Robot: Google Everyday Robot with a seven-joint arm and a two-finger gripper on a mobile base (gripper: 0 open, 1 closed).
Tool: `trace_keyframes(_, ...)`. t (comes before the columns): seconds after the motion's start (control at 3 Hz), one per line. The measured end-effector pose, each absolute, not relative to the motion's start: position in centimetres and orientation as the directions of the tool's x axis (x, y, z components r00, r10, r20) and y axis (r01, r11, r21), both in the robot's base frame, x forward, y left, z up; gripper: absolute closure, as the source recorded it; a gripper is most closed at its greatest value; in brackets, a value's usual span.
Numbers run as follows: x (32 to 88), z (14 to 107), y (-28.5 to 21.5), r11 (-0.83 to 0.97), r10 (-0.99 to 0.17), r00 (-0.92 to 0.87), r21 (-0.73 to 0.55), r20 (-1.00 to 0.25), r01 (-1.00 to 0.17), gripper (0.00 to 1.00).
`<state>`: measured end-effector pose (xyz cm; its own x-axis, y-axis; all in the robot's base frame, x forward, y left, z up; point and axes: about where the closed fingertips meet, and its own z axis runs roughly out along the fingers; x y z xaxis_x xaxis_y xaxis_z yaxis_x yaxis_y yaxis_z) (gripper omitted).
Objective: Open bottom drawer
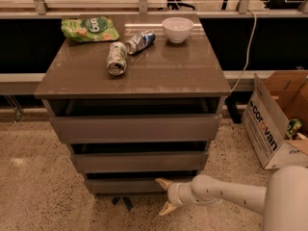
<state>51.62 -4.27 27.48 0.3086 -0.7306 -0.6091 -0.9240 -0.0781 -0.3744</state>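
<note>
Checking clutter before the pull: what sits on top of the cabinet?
A green snack bag, a pale can and a blue can lying on their sides, and a white bowl. Anything under the bag is covered. The open gripper is down at the front of the bottom drawer.

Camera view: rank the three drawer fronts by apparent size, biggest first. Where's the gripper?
1. top drawer front
2. middle drawer front
3. bottom drawer
Nearness to the camera may exaggerate the gaps.
The gripper, open, is at the bottom drawer's right end.

Cream-fingered gripper point(163, 196) at seemingly grey-brown bottom drawer point(122, 186)
</note>
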Motion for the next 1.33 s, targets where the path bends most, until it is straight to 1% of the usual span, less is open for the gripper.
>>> trace_keyframes(0.33,52.0,25.5,-4.6,-0.105,-0.744,0.324,-0.377,-0.585,-0.92,0.33)
trace_keyframes(0.67,53.3,23.8,-5.7,-0.093,-0.761,0.309,-0.376,-0.571,-0.922,0.31)
trace_keyframes(1.33,58.1,21.9,-7.8,0.001,-0.788,0.241,-0.393,-0.567,-0.919,0.32)
